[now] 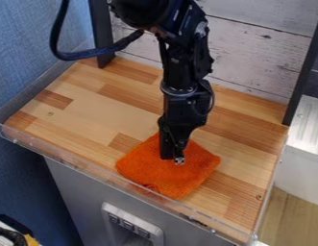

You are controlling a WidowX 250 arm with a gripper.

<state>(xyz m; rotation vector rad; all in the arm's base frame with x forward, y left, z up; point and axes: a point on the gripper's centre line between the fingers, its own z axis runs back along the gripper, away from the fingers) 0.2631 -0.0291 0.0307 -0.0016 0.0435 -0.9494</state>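
We see 1 black gripper [173,159] at 1 orange cloth [180,181] on 1 wooden tabletop [91,120]; its jaws are nearly closed. Behind stands 1 whitewashed plank wall [251,53].

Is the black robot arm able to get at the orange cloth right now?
Yes, it looks like it. The claw hangs right over the orange cloth, and nothing seems to be lying on top of the cloth to block the way.
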